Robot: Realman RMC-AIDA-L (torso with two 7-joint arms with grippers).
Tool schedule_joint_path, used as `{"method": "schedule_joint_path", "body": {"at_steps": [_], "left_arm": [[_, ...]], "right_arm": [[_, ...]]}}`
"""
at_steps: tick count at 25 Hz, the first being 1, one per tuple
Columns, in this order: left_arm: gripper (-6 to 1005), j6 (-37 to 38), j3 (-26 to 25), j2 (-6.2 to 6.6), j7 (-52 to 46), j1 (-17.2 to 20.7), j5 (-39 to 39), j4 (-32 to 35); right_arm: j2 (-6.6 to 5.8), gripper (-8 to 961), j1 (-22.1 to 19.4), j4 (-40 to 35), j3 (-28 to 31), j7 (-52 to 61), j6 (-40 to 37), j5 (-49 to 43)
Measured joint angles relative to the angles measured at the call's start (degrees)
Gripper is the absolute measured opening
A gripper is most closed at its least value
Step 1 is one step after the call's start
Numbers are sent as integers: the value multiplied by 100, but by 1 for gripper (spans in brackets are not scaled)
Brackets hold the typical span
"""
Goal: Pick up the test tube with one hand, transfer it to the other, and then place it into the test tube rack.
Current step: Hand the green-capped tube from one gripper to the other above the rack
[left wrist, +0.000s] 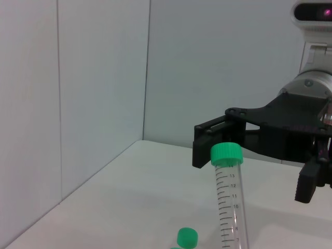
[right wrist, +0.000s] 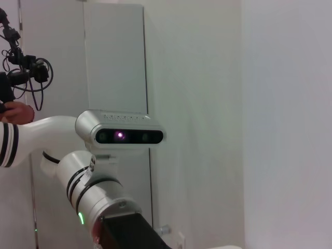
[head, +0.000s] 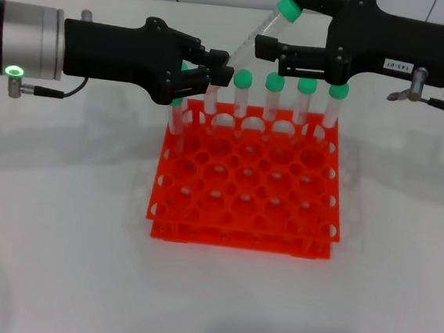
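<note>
The test tube (head: 250,37) is clear with a green cap (head: 288,9) and tilts up to the right above the back of the orange-red rack (head: 247,189). My left, unlabelled gripper (head: 219,66) is shut on its lower end. My right, labelled gripper (head: 276,24) is open, with one finger on either side of the tube's upper part just below the cap. In the left wrist view the tube (left wrist: 231,202) stands up in front of a finger (left wrist: 208,141) of the right gripper.
Several other green-capped tubes (head: 273,101) stand in the rack's back row, below both grippers. One of their caps (left wrist: 187,237) shows in the left wrist view. The rack sits on a white table (head: 59,222). The right wrist view shows my left wrist camera (right wrist: 122,136) and left arm.
</note>
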Motion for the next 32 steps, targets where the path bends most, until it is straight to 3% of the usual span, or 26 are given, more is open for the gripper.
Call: {"method": "schedule_joint_path", "body": {"at_steps": [15,26,28,32], "left_arm": [[162,0,-15,0,55,-6,0,0],[160,0,-12,0,55,1,0,0],[159,0,-8,0,55,1,0,0],[159,0,-3,-1,55,1,1,0]], "right_arm": [[-15,736,13,106,38,-33,77,67],[-13,605,12,110,44,-35,92,67],[-13,523,12,109,44,-35,93,67],[-13,515,23,110,43,-35,93,67]]}}
